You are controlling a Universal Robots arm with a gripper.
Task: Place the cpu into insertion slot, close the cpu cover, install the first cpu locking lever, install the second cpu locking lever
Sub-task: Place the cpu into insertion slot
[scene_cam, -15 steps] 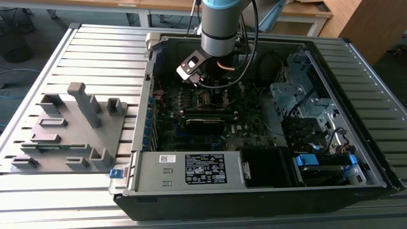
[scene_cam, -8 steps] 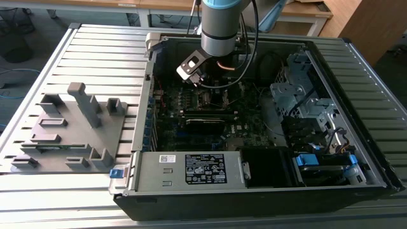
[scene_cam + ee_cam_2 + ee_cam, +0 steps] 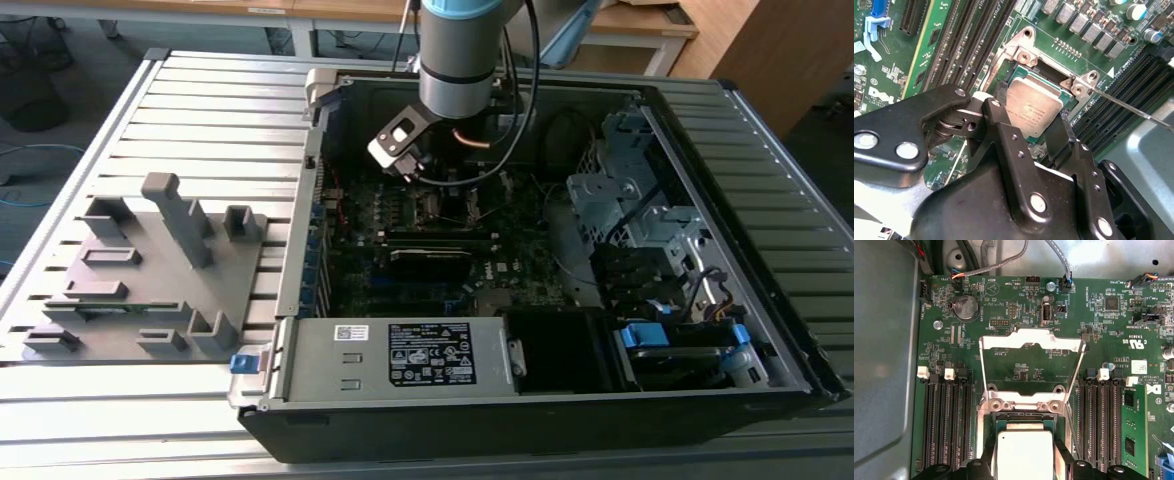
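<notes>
Gripper [image 3: 1030, 117] points down, apparently over the cpu [image 3: 1024, 455].

Soft daylight, washed-out glare on cpu [image 3: 1024, 457]

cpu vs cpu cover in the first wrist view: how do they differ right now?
1. The cpu is a solid plate with a dull silver top. The cpu cover is a thin frame, and the board shows through its large cut-out.
2. The cpu lies at the insertion slot. The cpu cover is swung open, away from the slot.
3. The cpu cover's outline is larger than the cpu.

Shared: both are silver metal and roughly square.
</notes>
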